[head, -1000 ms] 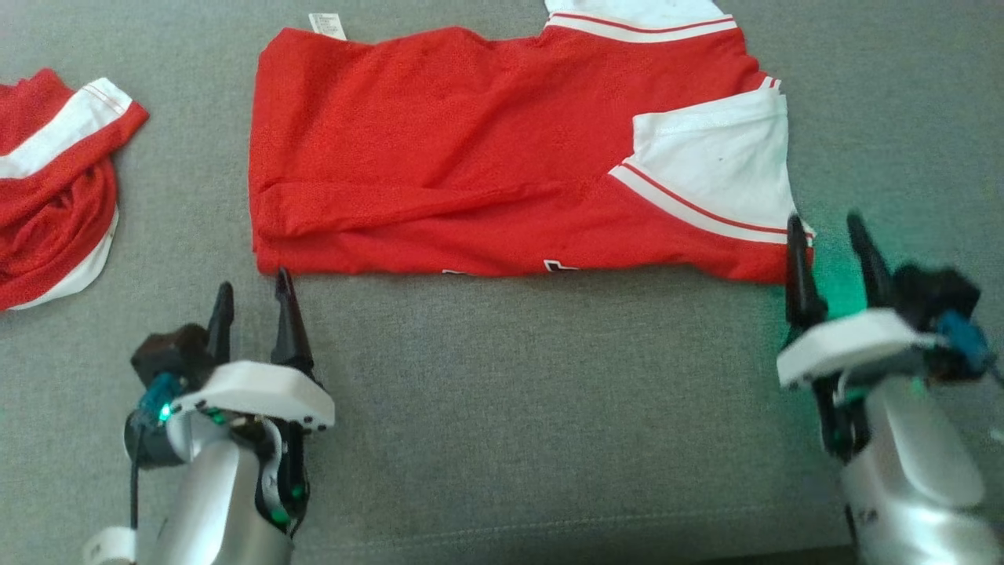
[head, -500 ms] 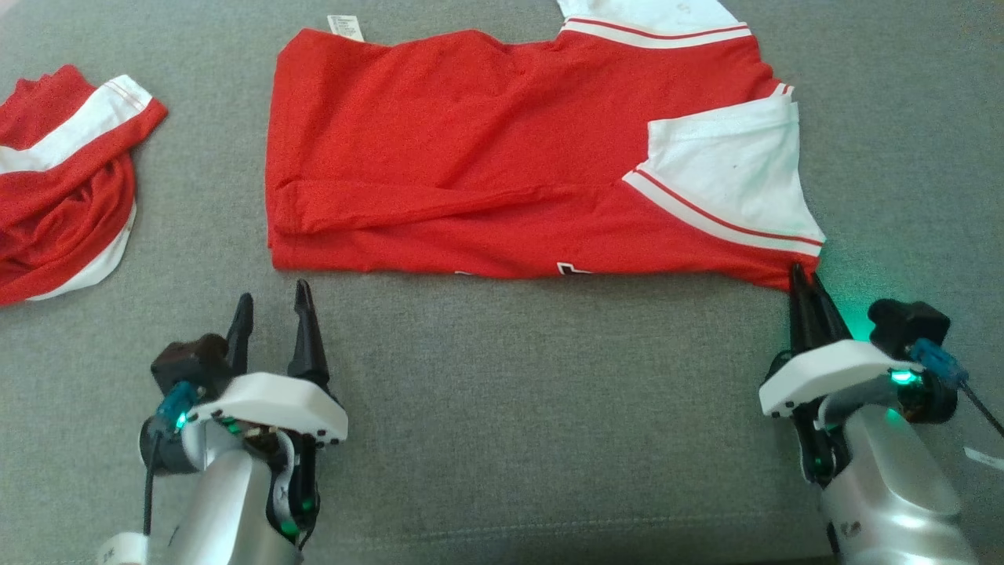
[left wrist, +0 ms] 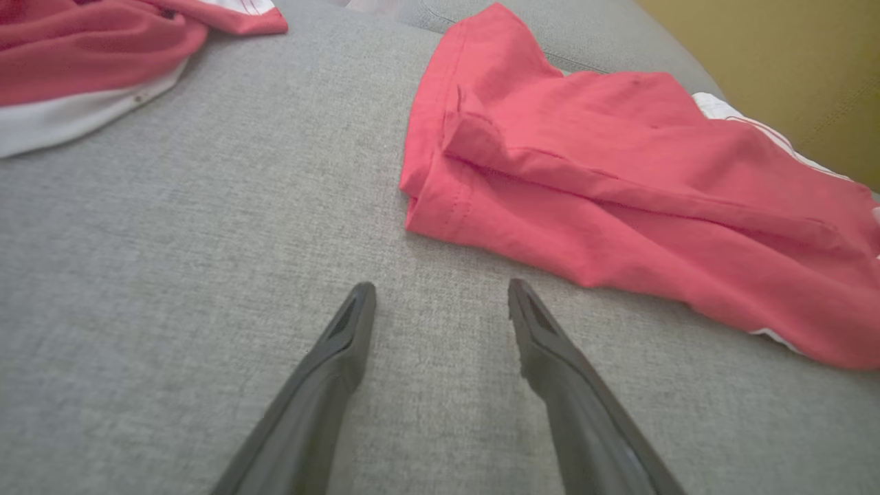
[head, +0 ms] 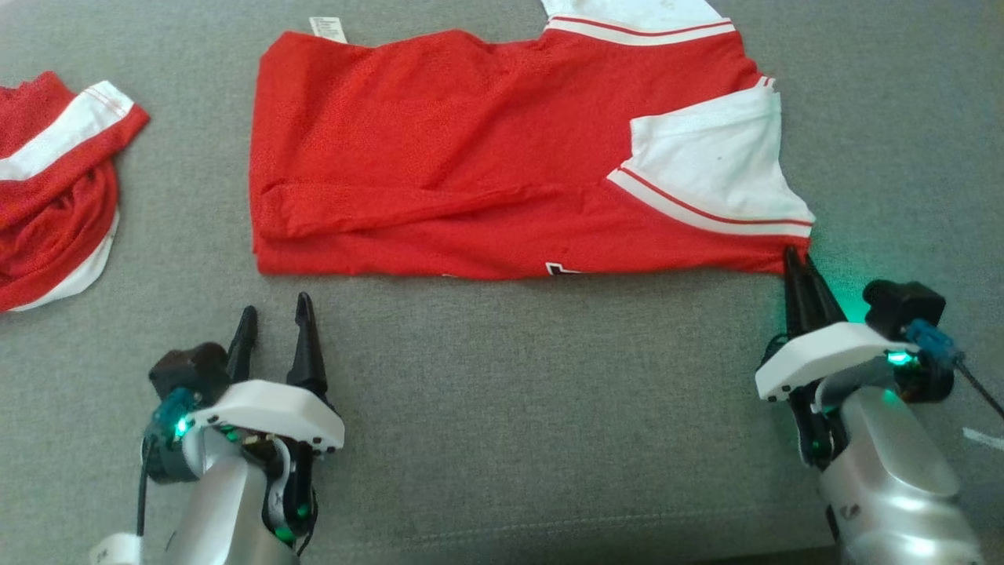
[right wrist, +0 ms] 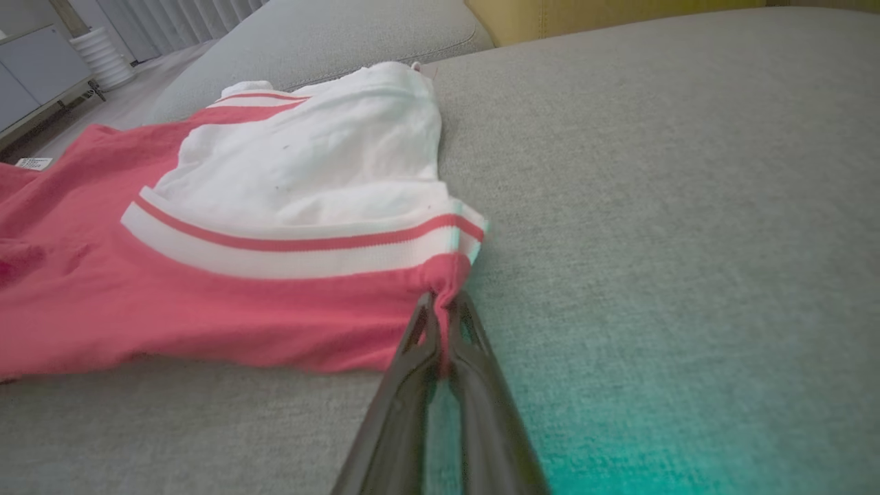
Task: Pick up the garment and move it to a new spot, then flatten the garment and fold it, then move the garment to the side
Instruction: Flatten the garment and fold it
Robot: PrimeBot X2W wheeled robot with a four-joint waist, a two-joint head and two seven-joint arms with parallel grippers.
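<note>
Pinching the near right corner of the red-and-white jersey garment in my right gripper, I see it stretched left-to-right across the grey sofa cushion, its near left corner just ahead of my wide-spread, empty left gripper.

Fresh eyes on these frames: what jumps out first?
A red-and-white garment lies spread across the grey cushion, and the right gripper is pinched shut on its near right corner. The left gripper is open just short of the near left corner; a second, crumpled red garment sits at the far left.
</note>
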